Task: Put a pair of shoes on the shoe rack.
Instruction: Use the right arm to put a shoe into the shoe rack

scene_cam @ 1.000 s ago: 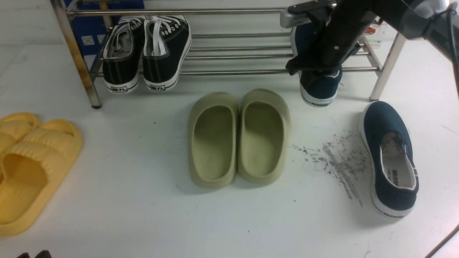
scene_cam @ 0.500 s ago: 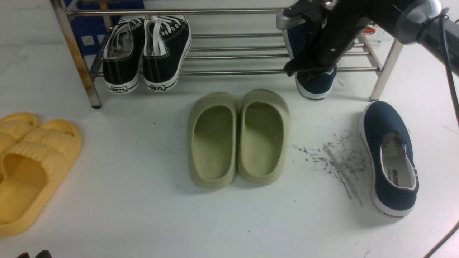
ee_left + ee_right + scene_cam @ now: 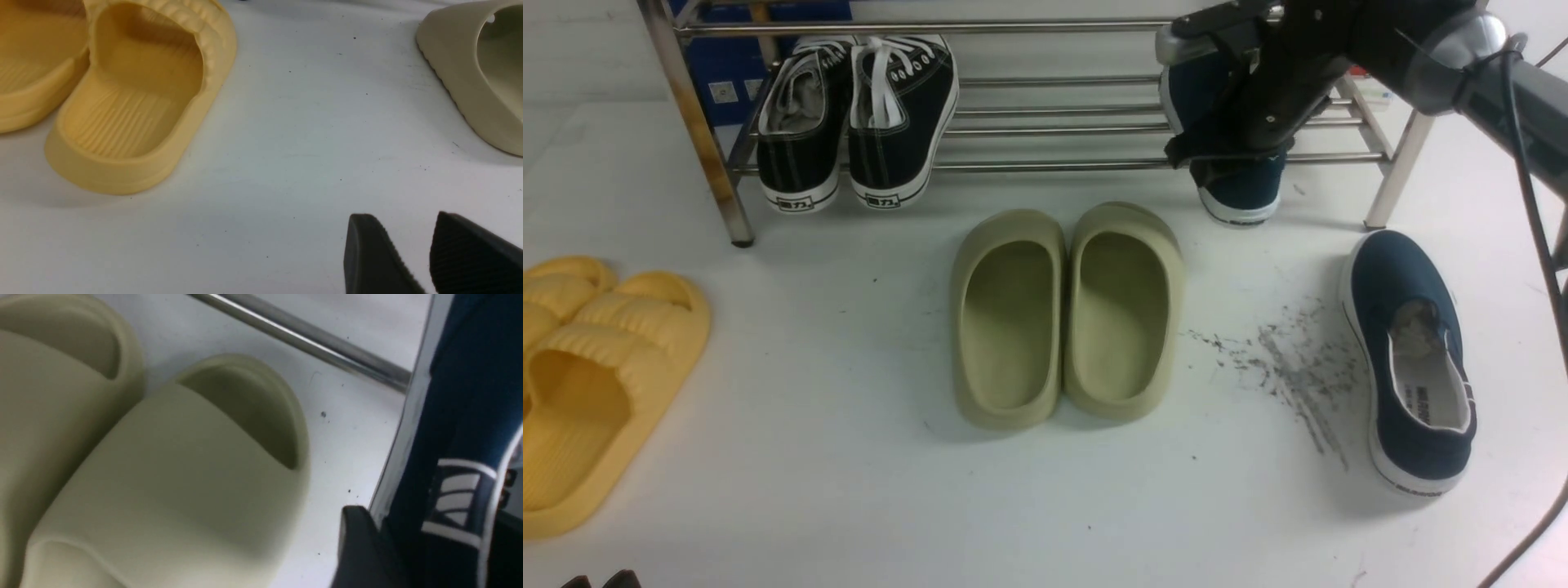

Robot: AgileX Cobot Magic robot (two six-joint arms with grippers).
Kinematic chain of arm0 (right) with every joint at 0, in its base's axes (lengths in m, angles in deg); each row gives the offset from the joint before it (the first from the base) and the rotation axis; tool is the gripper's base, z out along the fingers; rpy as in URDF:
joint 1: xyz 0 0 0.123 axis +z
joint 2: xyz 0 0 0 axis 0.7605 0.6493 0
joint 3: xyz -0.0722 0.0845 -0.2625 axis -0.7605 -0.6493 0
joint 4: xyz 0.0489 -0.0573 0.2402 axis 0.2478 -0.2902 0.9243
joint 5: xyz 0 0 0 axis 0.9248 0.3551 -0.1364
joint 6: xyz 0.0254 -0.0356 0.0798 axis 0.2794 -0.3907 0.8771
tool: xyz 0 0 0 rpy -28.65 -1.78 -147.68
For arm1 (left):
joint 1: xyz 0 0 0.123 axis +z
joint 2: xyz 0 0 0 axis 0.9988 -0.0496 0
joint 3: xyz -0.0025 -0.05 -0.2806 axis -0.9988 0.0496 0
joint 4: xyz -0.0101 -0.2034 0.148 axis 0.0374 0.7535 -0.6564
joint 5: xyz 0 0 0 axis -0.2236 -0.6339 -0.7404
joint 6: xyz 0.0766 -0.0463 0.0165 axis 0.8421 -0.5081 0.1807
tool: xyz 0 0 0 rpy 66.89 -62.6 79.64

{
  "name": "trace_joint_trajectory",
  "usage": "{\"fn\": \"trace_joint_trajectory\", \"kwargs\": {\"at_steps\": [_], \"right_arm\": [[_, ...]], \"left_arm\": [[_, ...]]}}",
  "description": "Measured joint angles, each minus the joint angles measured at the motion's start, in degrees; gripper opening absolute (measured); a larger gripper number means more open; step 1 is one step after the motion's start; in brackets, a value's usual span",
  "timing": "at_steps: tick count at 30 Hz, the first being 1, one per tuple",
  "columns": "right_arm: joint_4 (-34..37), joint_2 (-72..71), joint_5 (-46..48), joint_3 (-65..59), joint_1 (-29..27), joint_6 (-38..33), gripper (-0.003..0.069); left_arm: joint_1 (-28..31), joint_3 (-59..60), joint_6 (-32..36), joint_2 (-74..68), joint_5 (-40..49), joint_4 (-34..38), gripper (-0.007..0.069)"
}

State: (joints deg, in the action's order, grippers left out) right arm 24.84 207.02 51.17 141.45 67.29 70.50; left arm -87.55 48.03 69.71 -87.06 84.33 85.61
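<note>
**Shoe rack and its contents.** The shoe rack (image 3: 1054, 165) stands at the far edge of the tabletop (image 3: 849, 506). At the left end of its lower shelf of bars sits a pair of black lace-up sneakers (image 3: 898, 122), toes inward and heels hanging past the front bar. At the right end lies one navy slip-on shoe (image 3: 1245, 196), also heel outward.

The right gripper (image 3: 1237, 151) stands over this shoe's heel. In the right wrist view one of its fingers (image 3: 359, 551) lies just beside the white sole. Whether the fingers clamp the shoe or stand free of it cannot be told.

The other navy slip-on shoe (image 3: 1413, 367) lies on the tabletop near the rack's right leg, opening upward, with a greyish wad inside toward the toe.

Olive slides (image 3: 1123, 310) sit side by side at centre and yellow slides (image 3: 596, 384) at the left. The left gripper (image 3: 408, 232) is low over bare tabletop, fingers (image 3: 367, 253) apart.
</note>
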Motion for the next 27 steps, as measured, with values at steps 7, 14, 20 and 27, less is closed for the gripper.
{"fn": "trace_joint_trajectory", "kwargs": {"at_steps": [7, 14, 20, 27], "right_arm": [[0.1, -1.6, 1.9, 0.3, 0.0, 0.2, 0.0622], [0.1, -4.0, 6.1, 0.4, 0.0, 0.2, 0.0563], [0.1, -7.5, 11.1, 0.9, 0.0, 0.1, 0.0416], [2.7, -8.3, 13.6, 0.1, 0.0, -1.3, 0.0204]], "left_arm": [[0.0, 0.0, 0.0, 0.0, 0.0, 0.0, 0.0239], [0.0, 0.0, 0.0, 0.0, 0.0, 0.0, 0.0239], [0.0, 0.0, 0.0, 0.0, 0.1, 0.0, 0.0239], [0.0, 0.0, 0.0, 0.0, 0.1, 0.0, 0.0239]]}}
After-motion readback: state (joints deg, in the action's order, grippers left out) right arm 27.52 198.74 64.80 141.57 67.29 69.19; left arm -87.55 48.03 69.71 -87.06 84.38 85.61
